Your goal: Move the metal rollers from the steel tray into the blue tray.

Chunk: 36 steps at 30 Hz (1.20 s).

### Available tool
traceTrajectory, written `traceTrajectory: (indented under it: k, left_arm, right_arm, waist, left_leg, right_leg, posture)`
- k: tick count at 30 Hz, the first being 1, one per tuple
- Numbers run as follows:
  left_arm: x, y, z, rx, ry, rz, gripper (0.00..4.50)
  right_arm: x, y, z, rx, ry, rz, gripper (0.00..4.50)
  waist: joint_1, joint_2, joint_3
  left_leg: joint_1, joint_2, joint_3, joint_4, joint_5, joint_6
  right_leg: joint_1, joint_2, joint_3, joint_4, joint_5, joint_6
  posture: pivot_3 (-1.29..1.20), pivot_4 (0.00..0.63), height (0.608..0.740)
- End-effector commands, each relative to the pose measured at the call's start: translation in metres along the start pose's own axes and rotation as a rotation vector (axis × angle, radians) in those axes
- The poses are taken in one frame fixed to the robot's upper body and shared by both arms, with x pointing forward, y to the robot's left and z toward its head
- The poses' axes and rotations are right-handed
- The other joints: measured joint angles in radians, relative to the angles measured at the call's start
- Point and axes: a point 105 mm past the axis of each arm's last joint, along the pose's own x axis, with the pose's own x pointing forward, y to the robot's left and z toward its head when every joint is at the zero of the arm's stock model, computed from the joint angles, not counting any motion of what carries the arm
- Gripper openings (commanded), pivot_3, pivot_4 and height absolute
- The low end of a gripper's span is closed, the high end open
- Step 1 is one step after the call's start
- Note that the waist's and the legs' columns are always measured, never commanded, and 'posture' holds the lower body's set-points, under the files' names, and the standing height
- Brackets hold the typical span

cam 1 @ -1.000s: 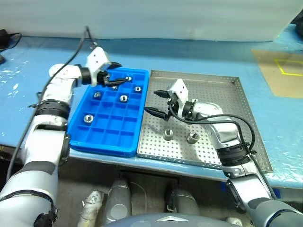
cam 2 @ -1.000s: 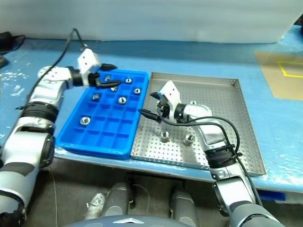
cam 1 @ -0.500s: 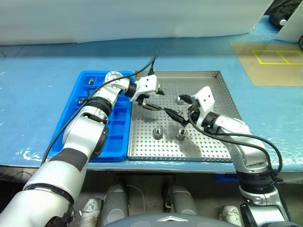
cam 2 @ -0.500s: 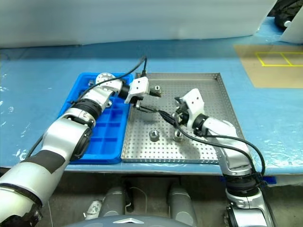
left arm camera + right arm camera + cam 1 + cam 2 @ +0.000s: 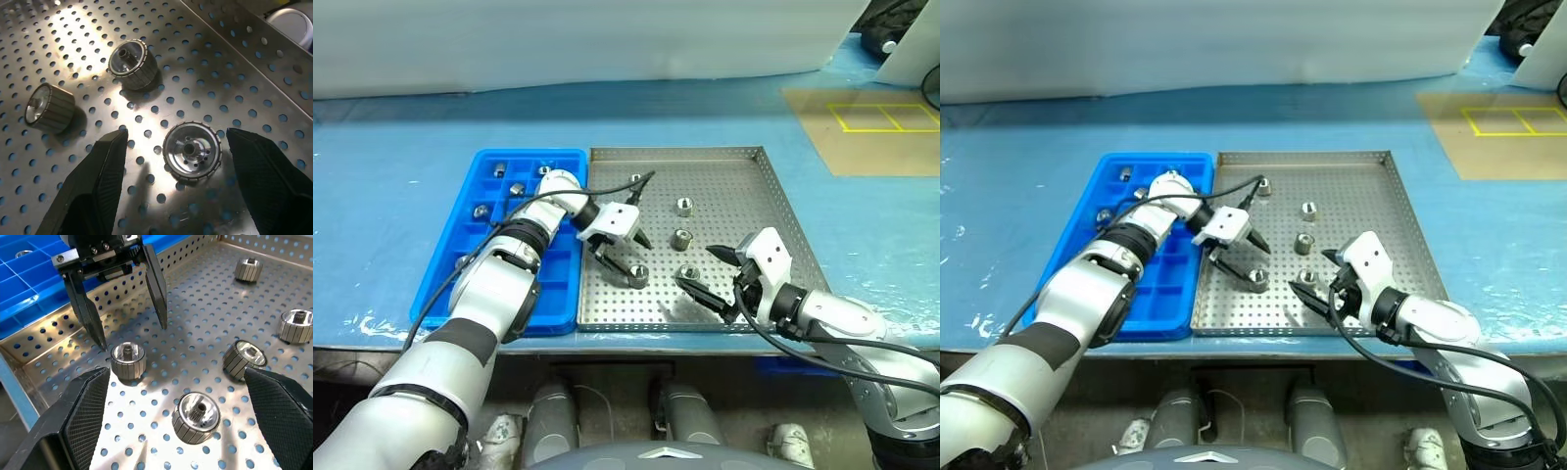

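Right now I'm hovering the left gripper [image 5: 625,250] w/ jaws spread, empty, over the steel tray [image 5: 759,201] near its front-left. Target roller [image 5: 637,275] is standing on end, hole up, just below and between the fingertips, so a straight drop should straddle it. Right gripper [image 5: 713,276] is also gaping wide, empty, near another roller [image 5: 689,273], but left looks closer to a grab. Blue tray [image 5: 443,269] is sitting beside, on the left.

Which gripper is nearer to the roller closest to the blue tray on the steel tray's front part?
Left. The left gripper hangs open right over that roller, fingers on either side of it. The right gripper is open further along the steel tray, beside another roller.
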Motion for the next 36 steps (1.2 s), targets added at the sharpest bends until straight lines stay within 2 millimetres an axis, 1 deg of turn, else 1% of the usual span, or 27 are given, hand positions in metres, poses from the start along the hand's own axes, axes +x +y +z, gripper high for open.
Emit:
traceTrajectory:
  k: [1, 6, 11, 15, 20, 23, 25, 27, 30, 33, 36]
  left_arm:
    - [-0.001, -0.001, 0.001, 0.045, 0.012, -0.01, 3.38]
    - [0.006, -0.011, -0.005, 0.042, 0.019, -0.044, 3.38]
    - [0.021, -0.014, -0.003, 0.033, -0.02, -0.058, 3.38]
    - [0.028, -0.017, -0.005, 0.027, -0.015, -0.065, 3.38]
    - [0.03, -0.02, -0.007, 0.026, -0.011, -0.077, 3.38]
    - [0.029, -0.021, -0.008, 0.018, -0.01, -0.082, 2.86]
    - [0.03, -0.016, -0.008, 0.025, -0.002, -0.032, 2.25]
    - [0.031, -0.015, -0.007, 0.02, -0.016, -0.023, 2.25]
    - [0.03, -0.012, -0.007, 0.026, -0.015, 0.01, 1.76]
    - [0.028, -0.005, -0.005, 0.021, -0.025, 0.063, 1.73]
    - [0.023, 0.007, 0.002, 0.012, -0.054, 0.13, 1.73]
  right_arm:
    - [-0.001, 0.009, 0.008, -0.019, -0.035, 0.009, 4.5]
    - [-0.002, 0.012, 0.006, -0.006, -0.032, 0.001, 4.5]
    - [-0.003, 0.012, 0.003, 0.005, -0.028, -0.022, 4.5]
    - [-0.004, 0.014, 0.002, 0.008, -0.022, -0.029, 4.5]
    - [-0.005, 0.013, 0.001, 0.007, -0.016, -0.039, 4.5]
    - [-0.005, 0.011, 0.001, 0.002, -0.014, -0.046, 4.5]
    - [-0.004, 0.01, 0.001, -0.001, -0.015, -0.048, 4.5]
    - [-0.003, 0.009, 0.001, -0.004, -0.017, -0.047, 4.5]
    - [-0.001, 0.009, 0.002, -0.007, -0.017, -0.046, 4.5]
    - [0.001, 0.008, 0.003, -0.011, -0.021, -0.043, 4.5]
    - [0.002, 0.009, 0.005, -0.017, -0.025, -0.028, 4.5]
  waist:
    - [0.0, 0.0, 0.0]
    - [0.0, 0.0, 0.0]
    - [-0.001, 0.0, 0.0]
    - [-0.003, 0.0, 0.0]
    - [-0.01, 0.0, 0.0]
    - [-0.012, 0.0, 0.0]
    - [-0.014, 0.0, 0.0]
    - [-0.017, 0.0, 0.0]
    - [-0.02, 0.0, 0.0]
    - [-0.021, 0.0, 0.0]
    - [-0.021, 0.0, 0.0]
  left_leg:
    - [0.0, 0.0, 0.0, 0.0, 0.0, 0.001]
    - [-0.001, 0.0, 0.002, -0.001, -0.002, 0.003]
    - [0.0, 0.0, 0.003, 0.0, -0.002, 0.004]
    - [0.0, 0.0, 0.003, 0.0, -0.002, 0.004]
    - [0.0, 0.0, 0.003, 0.0, -0.002, 0.004]
    - [0.0, 0.0, 0.003, 0.0, -0.002, 0.004]
    - [0.0, 0.0, 0.003, 0.0, -0.002, 0.004]
    - [0.0, 0.0, 0.003, 0.0, -0.002, 0.004]
    - [0.0, 0.0, 0.003, 0.0, -0.002, 0.004]
    - [0.0, 0.0, 0.003, 0.0, -0.002, 0.004]
    - [0.0, 0.0, 0.003, 0.0, -0.002, 0.004]
  right_leg:
    - [0.0, 0.0, 0.0, 0.0, 0.0, 0.0]
    - [0.0, 0.0, 0.0, -0.002, 0.0, 0.0]
    - [0.0, -0.001, 0.001, -0.002, 0.0, 0.0]
    - [0.0, -0.001, 0.002, -0.002, 0.0, 0.0]
    - [0.0, -0.001, 0.002, -0.002, 0.0, 0.0]
    - [0.0, -0.001, 0.002, -0.003, 0.0, 0.0]
    - [0.0, -0.001, 0.002, -0.003, 0.0, 0.0]
    - [0.0, -0.001, 0.002, -0.003, 0.0, 0.0]
    - [0.0, -0.001, 0.002, -0.003, 0.0, 0.0]
    - [0.0, -0.001, 0.002, -0.003, 0.0, 0.0]
    - [0.0, -0.001, 0.002, -0.003, 0.0, 0.0]
  posture:
    - [-0.55, 0.15, 0.74]
    - [-0.56, 0.15, 0.74]
    - [-0.57, 0.15, 0.74]
    - [-0.58, 0.15, 0.74]
    - [-0.59, 0.15, 0.74]
    - [-0.58, 0.15, 0.74]
    - [-0.58, 0.15, 0.74]
    - [-0.57, 0.15, 0.74]
    - [-0.56, 0.15, 0.74]
    - [-0.55, 0.15, 0.74]
    - [-0.54, 0.15, 0.74]
